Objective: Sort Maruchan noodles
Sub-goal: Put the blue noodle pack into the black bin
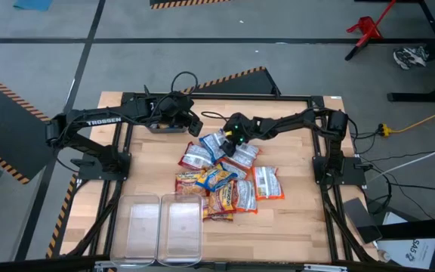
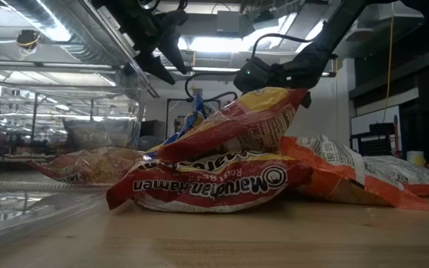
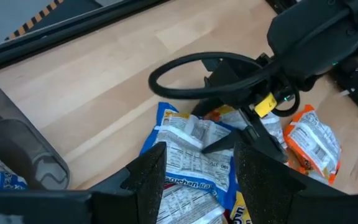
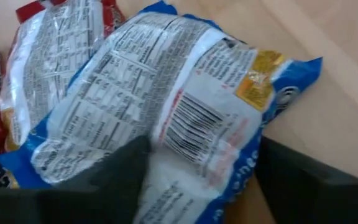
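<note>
Right gripper (image 1: 233,138), jaws spread, straddles blue-and-white crinkly ramen packet (image 4: 166,118) at upper centre of pile, long axis diagonal; left gripper (image 1: 191,125) spread, just upper-left, farther

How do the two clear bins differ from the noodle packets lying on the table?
The bins are clear, stiff and stand side by side at the table's near edge; the noodle packets are colourful, crinkly and heaped together mid-table. The bins look empty, while the packets are printed and filled. Both rest on the wooden table.
</note>
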Controlling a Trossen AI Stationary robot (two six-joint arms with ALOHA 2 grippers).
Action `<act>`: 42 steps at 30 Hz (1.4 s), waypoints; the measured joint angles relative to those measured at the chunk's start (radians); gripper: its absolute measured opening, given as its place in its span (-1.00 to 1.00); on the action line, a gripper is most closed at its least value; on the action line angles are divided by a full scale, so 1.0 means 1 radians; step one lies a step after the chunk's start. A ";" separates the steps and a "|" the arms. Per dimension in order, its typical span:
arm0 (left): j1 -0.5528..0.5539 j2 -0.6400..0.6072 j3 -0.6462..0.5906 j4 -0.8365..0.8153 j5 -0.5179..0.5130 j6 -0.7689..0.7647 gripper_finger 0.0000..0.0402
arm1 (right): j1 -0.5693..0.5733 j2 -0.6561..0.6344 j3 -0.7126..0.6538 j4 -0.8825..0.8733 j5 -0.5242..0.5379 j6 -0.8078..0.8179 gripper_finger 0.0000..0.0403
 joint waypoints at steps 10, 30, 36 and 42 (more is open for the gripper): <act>0.000 0.000 0.000 0.000 -0.005 0.005 -0.10 | 0.000 -0.008 0.000 0.016 0.011 -0.010 -0.93; 0.054 -0.030 0.000 0.093 0.005 -0.078 -0.10 | -0.007 -0.309 -0.002 0.005 0.202 -0.064 -0.98; 0.073 -0.030 0.000 0.232 0.086 -0.098 -0.10 | -0.036 -0.443 -0.002 -0.006 0.254 -0.086 -0.99; 0.072 -0.030 0.000 0.303 0.109 -0.049 -0.10 | -0.062 -0.552 -0.002 -0.024 0.301 -0.095 -0.99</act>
